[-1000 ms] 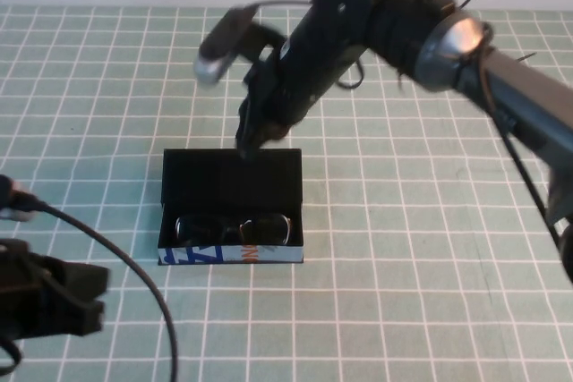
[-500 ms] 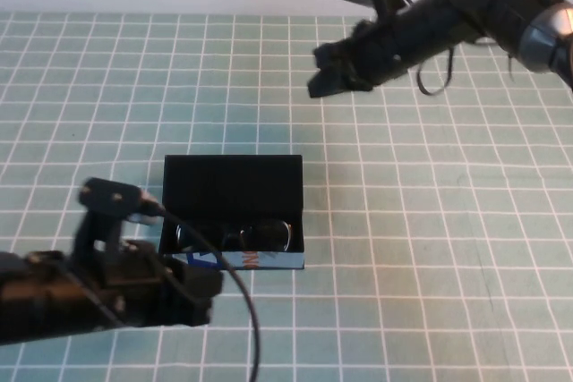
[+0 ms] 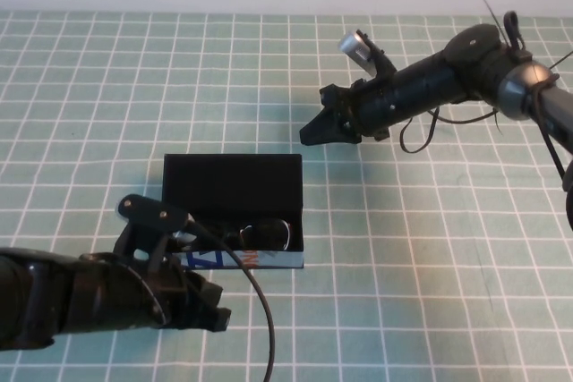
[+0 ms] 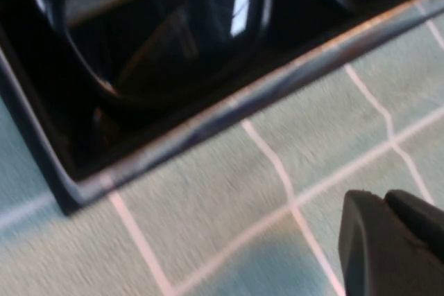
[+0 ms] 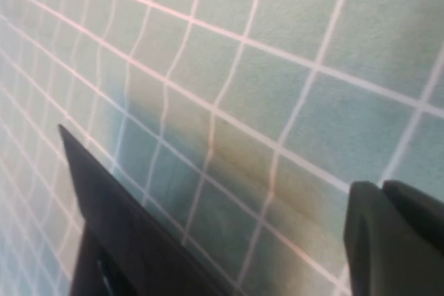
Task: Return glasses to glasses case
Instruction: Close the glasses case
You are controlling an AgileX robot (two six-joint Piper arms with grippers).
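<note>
The glasses case (image 3: 233,187) stands open in the middle of the mat, its lid upright at the back and its printed blue and white front facing me. The black glasses (image 3: 257,234) lie inside it. In the left wrist view a dark lens (image 4: 159,39) sits behind the case's front rim (image 4: 229,105). My left gripper (image 3: 210,313) is shut and empty, low over the mat just in front of the case's left front corner; it also shows in the left wrist view (image 4: 385,202). My right gripper (image 3: 311,136) is shut and empty, hovering behind and right of the case lid (image 5: 118,240).
A green mat with a white grid (image 3: 430,248) covers the table. A black cable (image 3: 260,310) runs from the left arm towards the near edge. A white wall lies behind the mat's far edge.
My right gripper has drawn away from the case lid to the back right. My left arm has come in from the lower left up to the case's front.
</note>
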